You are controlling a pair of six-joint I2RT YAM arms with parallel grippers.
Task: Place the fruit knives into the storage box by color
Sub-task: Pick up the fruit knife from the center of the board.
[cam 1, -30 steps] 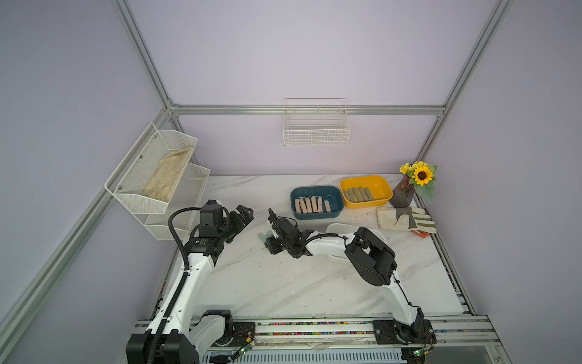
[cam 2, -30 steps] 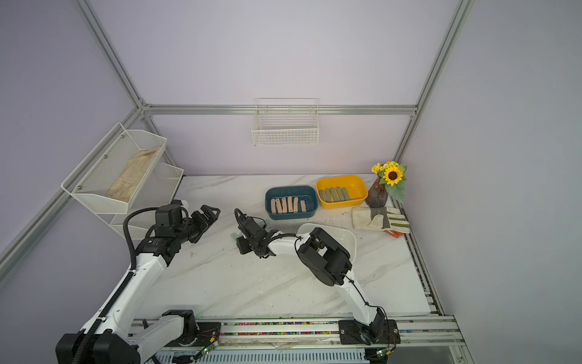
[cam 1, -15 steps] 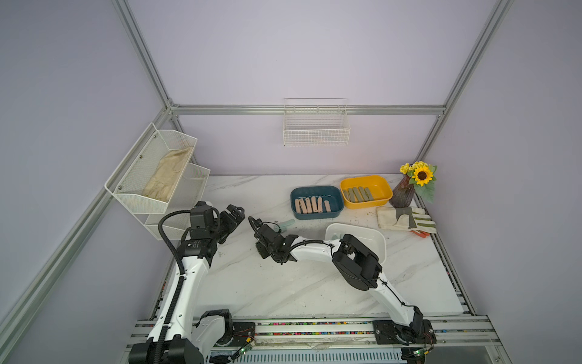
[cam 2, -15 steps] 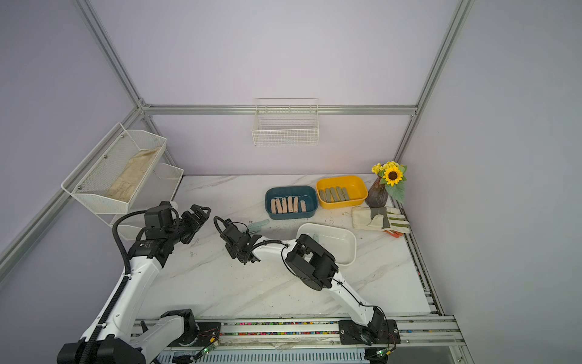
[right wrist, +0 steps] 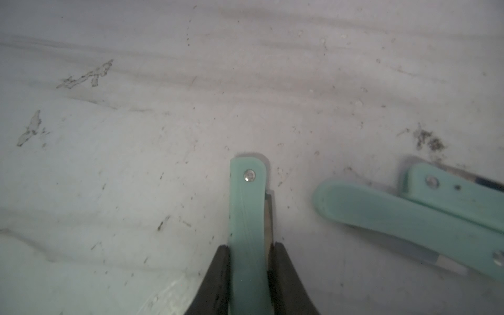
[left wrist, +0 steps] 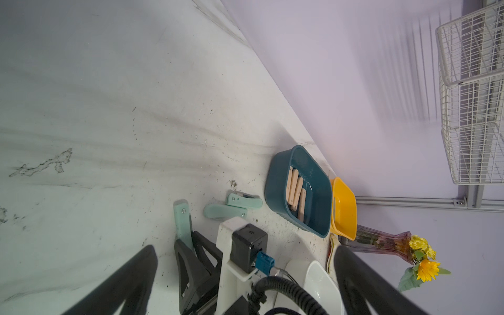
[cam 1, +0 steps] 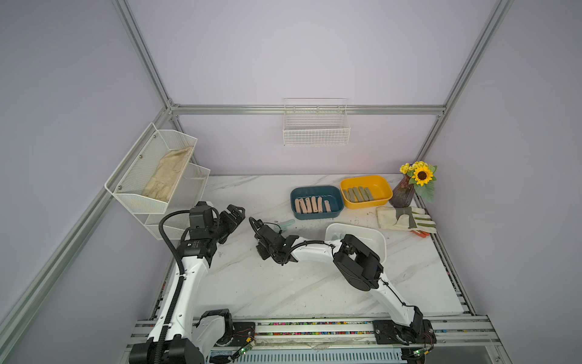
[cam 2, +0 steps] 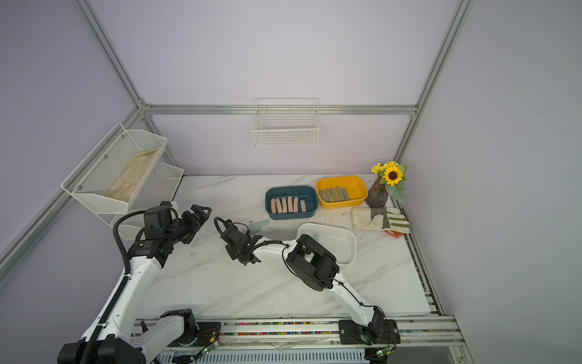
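right gripper (right wrist: 249, 253) moved left, now clamped on mint knife (right wrist: 246, 207).

No writing, label or number can be read anywhere.

Left arm (cam 1: 189, 283), right arm (cam 1: 315, 252): white links, black joints, black cables.
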